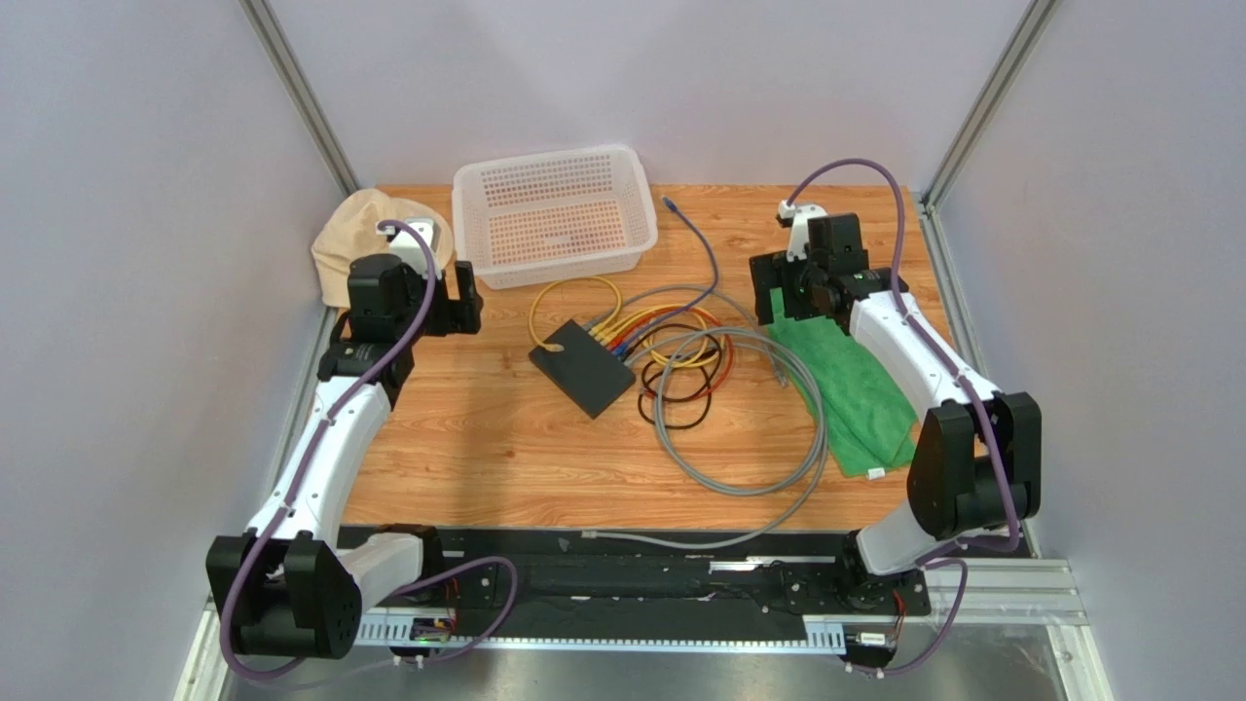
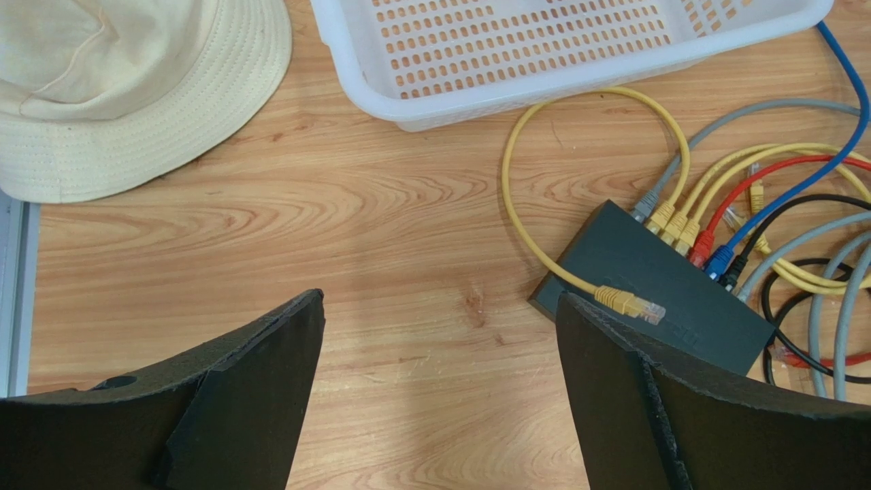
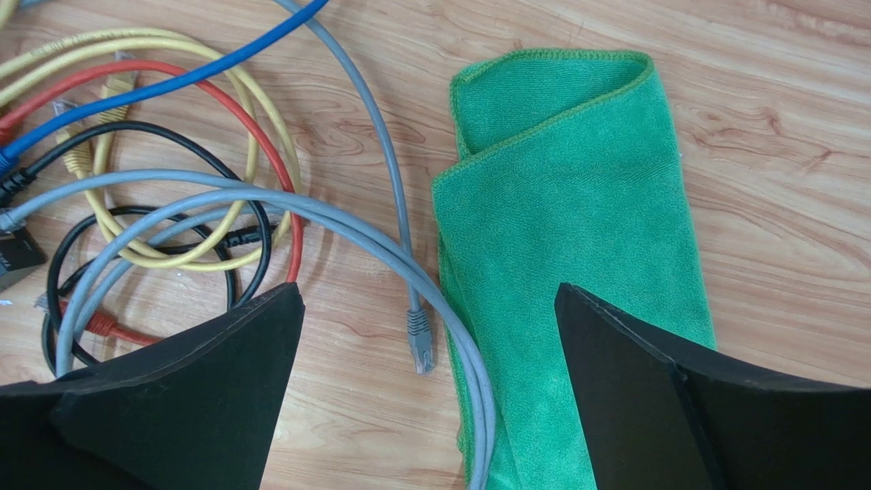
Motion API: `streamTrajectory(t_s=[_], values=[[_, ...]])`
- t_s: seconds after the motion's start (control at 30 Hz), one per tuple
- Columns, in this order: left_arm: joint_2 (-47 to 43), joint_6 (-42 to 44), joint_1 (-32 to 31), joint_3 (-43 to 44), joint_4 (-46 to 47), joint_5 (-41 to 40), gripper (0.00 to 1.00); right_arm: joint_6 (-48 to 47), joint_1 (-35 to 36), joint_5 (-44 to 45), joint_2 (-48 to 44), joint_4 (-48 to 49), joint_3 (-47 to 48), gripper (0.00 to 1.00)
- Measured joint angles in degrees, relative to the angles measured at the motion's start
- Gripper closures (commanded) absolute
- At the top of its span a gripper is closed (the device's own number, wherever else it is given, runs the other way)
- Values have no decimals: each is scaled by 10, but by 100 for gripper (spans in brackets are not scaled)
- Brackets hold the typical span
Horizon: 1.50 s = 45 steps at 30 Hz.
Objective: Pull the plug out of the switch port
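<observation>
Black switch, plugs seated; my left gripper and right gripper hang spread, empty. Approach step: next, reach and pinch one plug.

In the left wrist view the hat and the basket run off the top edge. A finger of the left gripper covers part of the near edge of the switch. In the right wrist view only a sliver of the switch shows at the left edge. From above, the right arm hides part of the green cloth, and the plugs are too small to count.
</observation>
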Motion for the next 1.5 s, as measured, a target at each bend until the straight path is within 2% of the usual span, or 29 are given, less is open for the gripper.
streamTrajectory(t_s=[0.07,0.23,0.33,0.37,0.43,0.5,0.6,0.73,1.0,1.17,1.23,1.33,1.5], values=[[0,0,0,0,-1,2,4,-21,0,-5,16,-15,11,3],[0,1,0,0,-10,11,3,-104,-2,-47,88,-83,86,25],[0,0,0,0,-14,25,5,-131,-3,-56,148,-115,139,46],[0,0,0,0,-15,31,5,-137,-3,-58,166,-121,151,56],[-2,-1,0,-2,-17,41,7,-148,-5,-59,199,-130,169,65],[-8,-7,0,-6,-24,52,11,-149,-10,-57,234,-141,186,67],[-16,-22,0,-11,-41,74,15,-148,-24,-48,279,-146,197,77],[-17,-36,0,-15,-56,116,15,-145,-47,-35,313,-149,198,82],[-8,-46,0,-19,-64,131,13,-142,-121,18,326,-133,222,85],[21,-53,0,-24,-61,131,12,-122,-146,7,329,-136,245,59],[33,-56,0,-24,-58,133,14,-112,-128,-17,322,-139,248,53],[54,-60,0,-24,-53,139,15,-107,-76,-47,301,-143,248,48],[121,-69,0,-23,-43,146,15,-110,54,-101,256,-140,249,46]])
